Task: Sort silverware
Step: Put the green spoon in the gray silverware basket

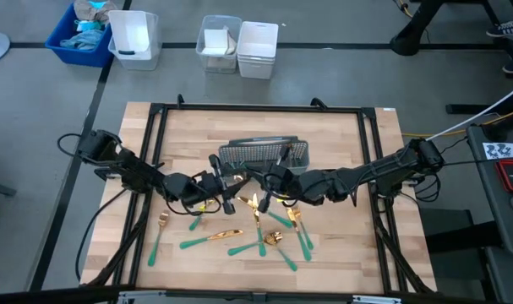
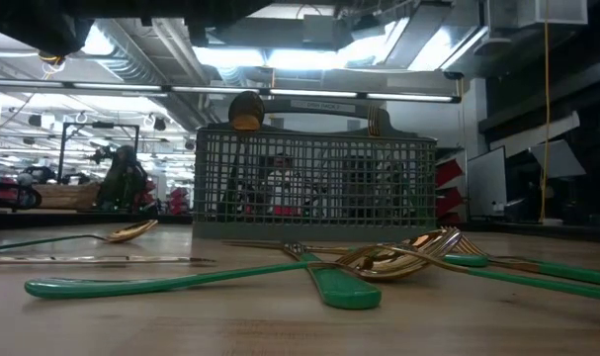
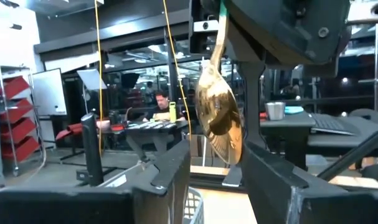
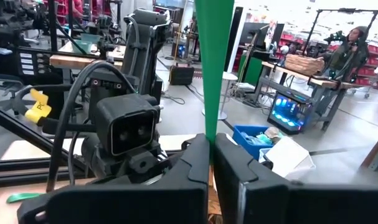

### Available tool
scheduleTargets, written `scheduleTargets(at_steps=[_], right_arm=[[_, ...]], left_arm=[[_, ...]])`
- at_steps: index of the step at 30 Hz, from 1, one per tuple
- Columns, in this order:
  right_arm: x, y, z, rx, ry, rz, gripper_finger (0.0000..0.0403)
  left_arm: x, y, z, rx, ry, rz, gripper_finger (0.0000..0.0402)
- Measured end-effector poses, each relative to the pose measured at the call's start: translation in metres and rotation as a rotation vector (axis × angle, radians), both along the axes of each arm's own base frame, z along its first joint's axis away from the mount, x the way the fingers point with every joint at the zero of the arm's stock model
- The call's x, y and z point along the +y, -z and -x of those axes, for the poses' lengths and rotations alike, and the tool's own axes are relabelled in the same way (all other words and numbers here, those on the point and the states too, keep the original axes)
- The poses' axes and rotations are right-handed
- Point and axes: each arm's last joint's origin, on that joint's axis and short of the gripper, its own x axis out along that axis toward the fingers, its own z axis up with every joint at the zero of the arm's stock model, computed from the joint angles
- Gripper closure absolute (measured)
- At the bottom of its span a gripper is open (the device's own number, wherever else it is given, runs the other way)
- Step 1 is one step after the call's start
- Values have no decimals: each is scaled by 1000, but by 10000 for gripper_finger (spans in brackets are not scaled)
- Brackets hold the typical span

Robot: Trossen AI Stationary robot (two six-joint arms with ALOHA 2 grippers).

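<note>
So both arms are meeting up near the middle of the tabletop (image 1: 341, 253), just in front of the grey mesh caddy (image 1: 264, 154), which sits toward the far edge.

The right gripper (image 4: 211, 155) is clamped tight on the teal-green handle of a spoon (image 3: 218, 115). In the left wrist view you can see its gold bowl hanging in the air, between the left gripper's fingers (image 3: 167, 171) but not touching them. The left gripper (image 1: 225, 187) has its jaws spread apart and isn't holding anything; it's hovering right beside the right one.

The rest of the silverware (image 1: 239, 236) is scattered loose on the wood toward the near edge, forks, spoons and knives with handles pointing all over, a few crossing each other. 1 fork (image 1: 160, 235) lies off on its own nearer the left edge. From the low view, a couple of gold heads stick up out of the caddy too.

White bins (image 1: 239, 46) and a blue one (image 1: 80, 34) sit on the floor past the far edge.
</note>
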Motion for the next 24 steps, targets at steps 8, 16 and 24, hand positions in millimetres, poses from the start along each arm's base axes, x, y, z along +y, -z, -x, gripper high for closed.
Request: scheduleTargets(at_steps=[8,16,24], right_arm=[[1,-2,-2,-41,0,20,391],[1,0,-4,-36,1,25,391],[2,2,-4,-21,0,36,391]], left_arm=[[-2,-13,-6,-46,26,-5,271],[1,-16,-9,-34,-38,17,299],[3,-13,-10,-20,-56,59,391]])
